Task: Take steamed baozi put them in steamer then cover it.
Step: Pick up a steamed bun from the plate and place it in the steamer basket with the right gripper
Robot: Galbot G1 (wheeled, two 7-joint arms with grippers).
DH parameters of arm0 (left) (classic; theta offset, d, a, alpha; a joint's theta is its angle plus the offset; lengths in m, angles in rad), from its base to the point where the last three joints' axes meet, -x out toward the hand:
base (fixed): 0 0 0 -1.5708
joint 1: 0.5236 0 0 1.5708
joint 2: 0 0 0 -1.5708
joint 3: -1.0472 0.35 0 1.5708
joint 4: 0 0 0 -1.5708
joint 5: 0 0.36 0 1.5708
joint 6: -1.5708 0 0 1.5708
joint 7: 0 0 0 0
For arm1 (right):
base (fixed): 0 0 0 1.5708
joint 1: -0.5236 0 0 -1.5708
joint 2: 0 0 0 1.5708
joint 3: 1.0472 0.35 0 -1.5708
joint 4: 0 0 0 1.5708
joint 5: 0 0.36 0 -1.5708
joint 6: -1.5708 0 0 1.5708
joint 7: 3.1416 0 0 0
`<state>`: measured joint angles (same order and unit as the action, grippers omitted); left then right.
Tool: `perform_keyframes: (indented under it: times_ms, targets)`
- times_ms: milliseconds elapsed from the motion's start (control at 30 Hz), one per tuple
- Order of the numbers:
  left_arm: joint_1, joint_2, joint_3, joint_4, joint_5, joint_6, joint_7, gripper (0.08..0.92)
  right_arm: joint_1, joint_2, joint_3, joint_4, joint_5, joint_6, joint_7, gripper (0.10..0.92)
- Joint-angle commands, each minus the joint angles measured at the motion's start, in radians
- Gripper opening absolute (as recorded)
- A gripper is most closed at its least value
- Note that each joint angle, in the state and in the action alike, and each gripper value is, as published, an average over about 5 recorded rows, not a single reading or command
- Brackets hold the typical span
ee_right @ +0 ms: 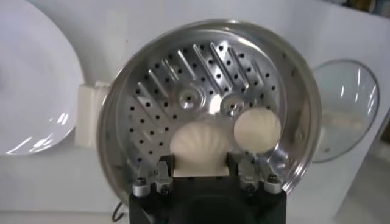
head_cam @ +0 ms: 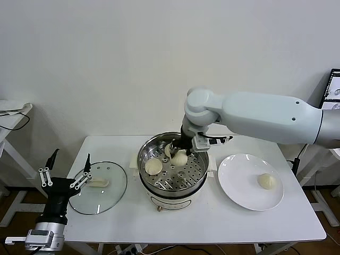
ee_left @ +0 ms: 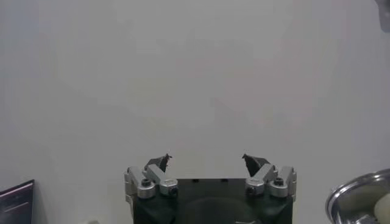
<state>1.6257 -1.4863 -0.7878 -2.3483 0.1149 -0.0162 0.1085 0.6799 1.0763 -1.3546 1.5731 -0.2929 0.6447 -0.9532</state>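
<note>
The steamer stands mid-table, uncovered; its rim also shows in the right wrist view and the left wrist view. My right gripper is inside it, shut on a steamed baozi, also seen in the right wrist view, low over the perforated tray. Another baozi lies on the tray to its left. A cream shape shows partly behind the gripper. One baozi sits on the white plate. My left gripper is open and empty at the table's left end.
The glass lid with its white handle lies flat on the table left of the steamer, close to my left gripper; it also shows in the right wrist view. The plate is right of the steamer. A wall stands behind the table.
</note>
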Motion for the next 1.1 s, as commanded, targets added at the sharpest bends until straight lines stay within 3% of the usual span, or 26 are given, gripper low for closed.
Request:
perform_keyframes:
  times_ms: [33,867,1100]
  targets:
    - [-0.005,0.0,-0.004,0.006,-0.001,0.001,0.001,0.823,-0.007,0.029,-0.047,0.044,0.091,-0.026,0.019,0.585]
    - [-0.01,0.004,-0.019,0.021,-0.008,-0.001,0.005,0.823,-0.08,0.122,-0.057,-0.064,0.137,-0.087,-0.069,0.591]
    - [-0.009,0.002,-0.017,0.019,-0.008,0.0,0.005,0.823,-0.077,0.108,-0.049,-0.062,0.15,-0.096,-0.076,0.723]
